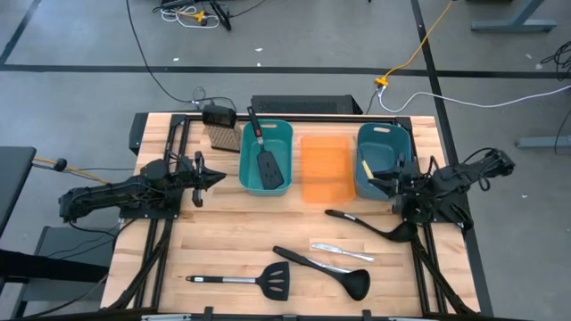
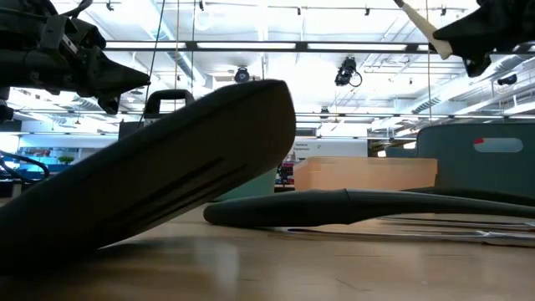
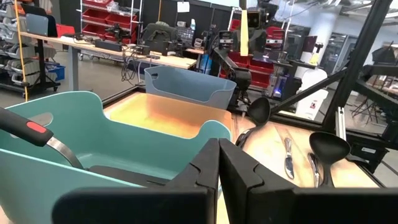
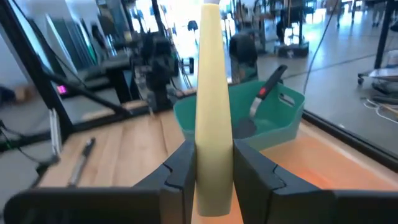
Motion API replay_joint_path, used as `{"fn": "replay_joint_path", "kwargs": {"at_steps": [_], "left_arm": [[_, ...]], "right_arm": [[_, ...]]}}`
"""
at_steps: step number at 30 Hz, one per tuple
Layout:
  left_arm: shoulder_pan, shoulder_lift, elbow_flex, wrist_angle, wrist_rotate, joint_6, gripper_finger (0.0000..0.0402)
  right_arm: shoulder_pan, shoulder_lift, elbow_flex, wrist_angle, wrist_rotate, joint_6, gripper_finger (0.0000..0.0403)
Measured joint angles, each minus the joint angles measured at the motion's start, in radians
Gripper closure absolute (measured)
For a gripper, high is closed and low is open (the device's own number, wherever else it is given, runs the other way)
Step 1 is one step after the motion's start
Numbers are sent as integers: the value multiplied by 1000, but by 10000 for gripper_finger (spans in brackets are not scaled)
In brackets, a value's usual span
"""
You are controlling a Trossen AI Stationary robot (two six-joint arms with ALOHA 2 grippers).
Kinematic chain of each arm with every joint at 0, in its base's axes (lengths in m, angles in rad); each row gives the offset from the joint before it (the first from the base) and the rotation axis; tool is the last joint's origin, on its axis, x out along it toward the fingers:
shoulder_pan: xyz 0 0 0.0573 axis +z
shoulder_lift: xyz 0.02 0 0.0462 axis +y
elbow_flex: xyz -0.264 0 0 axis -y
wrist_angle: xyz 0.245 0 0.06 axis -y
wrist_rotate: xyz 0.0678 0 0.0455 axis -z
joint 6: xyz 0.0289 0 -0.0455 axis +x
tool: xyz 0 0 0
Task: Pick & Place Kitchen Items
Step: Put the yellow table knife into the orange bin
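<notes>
Setting: robotics lab or workshop, open-plan. Evidence: butcher-block table [image 1: 294, 259] on a black metal frame, standing on grey concrete floor [image 1: 80, 53] with loose cables [image 1: 419, 49] trailing across it; far workbenches [image 3: 106, 48] loaded with equipment; red parts-bin shelving [image 3: 102, 15]; exposed ceiling with strip lights [image 2: 334, 25].

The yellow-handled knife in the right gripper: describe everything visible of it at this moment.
The yellow-handled knife shows mainly as a pale yellow, smooth, plastic-looking handle that tapers towards the blade. The right gripper is shut on it, one dark finger against each side, the handle sticking out beyond the fingertips. In the high view it hangs over the right-hand teal bin, clear of the table. Its blade points away from the gripper, past the far end of the handle, and shows only as a thin, nearly edge-on line.
</notes>
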Motion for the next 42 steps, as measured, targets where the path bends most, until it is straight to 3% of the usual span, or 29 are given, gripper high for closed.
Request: {"fn": "replay_joint_path", "kwargs": {"at_steps": [7, 14, 21, 28, 31, 36, 42], "left_arm": [[0, 0, 0, 0, 0, 0, 388], [0, 0, 0, 1, 0, 0, 388], [0, 0, 0, 3, -1, -1, 388], [0, 0, 0, 3, -1, 0, 388], [0, 0, 0, 3, -1, 0, 388], [0, 0, 0, 3, -1, 0, 388], [0, 0, 0, 3, -1, 0, 388]], "right_arm": [[0, -107, -128, 35, 36, 7, 312], [0, -79, -56, 106, 102, -50, 312], [-4, 185, 218, 43, 210, -177, 312], [-68, 526, 603, -289, 360, -62, 312], [-145, 668, 755, -475, 320, 46, 312], [-294, 859, 949, -765, 111, 252, 312], [-422, 1015, 1031, -1003, -95, 404, 312]]}}
